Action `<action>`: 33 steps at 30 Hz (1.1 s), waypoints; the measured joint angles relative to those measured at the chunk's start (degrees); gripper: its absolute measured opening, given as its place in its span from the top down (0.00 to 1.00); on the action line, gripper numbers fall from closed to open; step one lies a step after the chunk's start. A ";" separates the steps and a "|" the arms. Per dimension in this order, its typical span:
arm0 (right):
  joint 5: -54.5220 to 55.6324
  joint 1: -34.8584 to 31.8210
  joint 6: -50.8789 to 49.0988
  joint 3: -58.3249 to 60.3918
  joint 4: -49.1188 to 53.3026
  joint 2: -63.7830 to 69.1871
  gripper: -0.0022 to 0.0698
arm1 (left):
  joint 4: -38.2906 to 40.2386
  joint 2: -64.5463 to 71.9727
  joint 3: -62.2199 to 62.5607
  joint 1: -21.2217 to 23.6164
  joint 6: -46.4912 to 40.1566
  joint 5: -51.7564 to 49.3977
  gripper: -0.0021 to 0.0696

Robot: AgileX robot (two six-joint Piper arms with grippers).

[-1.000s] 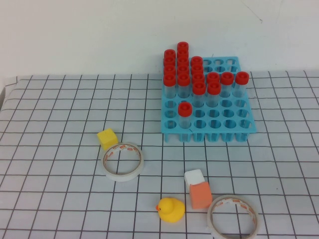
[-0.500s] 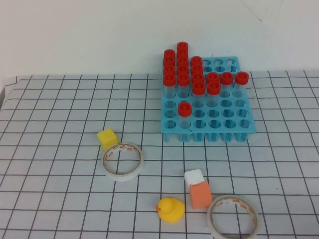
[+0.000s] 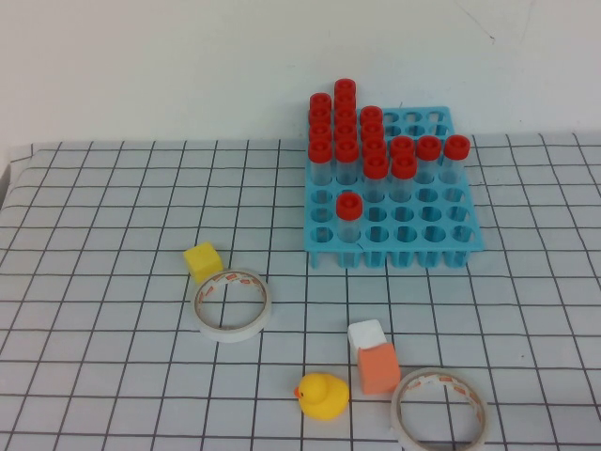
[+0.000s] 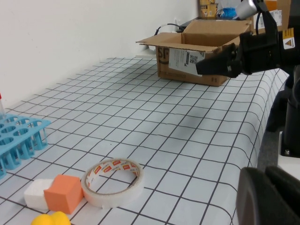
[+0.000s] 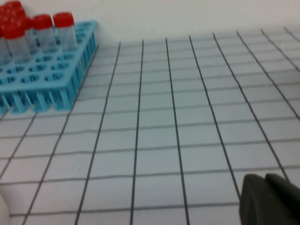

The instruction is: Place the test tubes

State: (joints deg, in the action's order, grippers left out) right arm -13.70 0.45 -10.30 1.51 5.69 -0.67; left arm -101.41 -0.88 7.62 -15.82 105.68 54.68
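Tabletop [image 3: 113, 207]: a white sheet with a black grid, and everything I list below rests on it.
Rack [image 3: 413, 252]: a blue holder at the far middle of the tabletop, close to the wall.
Test tubes [image 3: 346, 150]: red-capped and upright, crowded into the rack's rear left holes, with one row running across to its right edge.
Single tube [image 3: 348, 218]: upright and alone nearer the rack's front, in the second column from the left, with open holes all round it.
Yellow cube [image 3: 202, 260]: left of the rack and nearer to me, touching the far rim of a tape roll [image 3: 195, 305].
White block [image 3: 365, 334]: just behind an orange block [image 3: 378, 368], and the two are touching.
Duck [image 3: 322, 395]: a yellow toy just left of the orange block.
Second tape roll [image 3: 441, 378]: lies flat just right of the orange block, at the near edge.
Cardboard box [image 4: 201, 51]: open, at the far right end of the tabletop.
Left pincer [image 4: 267, 176]: low over the near edge, pressed together, holding nothing.
Right pincer [image 5: 265, 178]: low over bare grid to the right of the rack, pressed together and empty.
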 joint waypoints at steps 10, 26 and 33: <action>-4.70 0.00 -0.78 -0.11 0.37 0.00 0.97 | 0.00 0.00 0.00 0.00 0.00 0.11 0.97; -5.16 0.00 -0.78 -0.21 -0.65 0.00 0.97 | 0.00 0.00 0.00 0.00 0.00 0.11 0.97; -5.38 0.00 -0.78 -0.31 -0.85 0.00 0.97 | 0.00 0.00 0.00 0.00 0.00 0.11 0.97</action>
State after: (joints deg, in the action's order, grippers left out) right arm -19.07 0.45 -11.08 1.20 4.85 -0.67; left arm -101.41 -0.88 7.62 -15.82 105.68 54.79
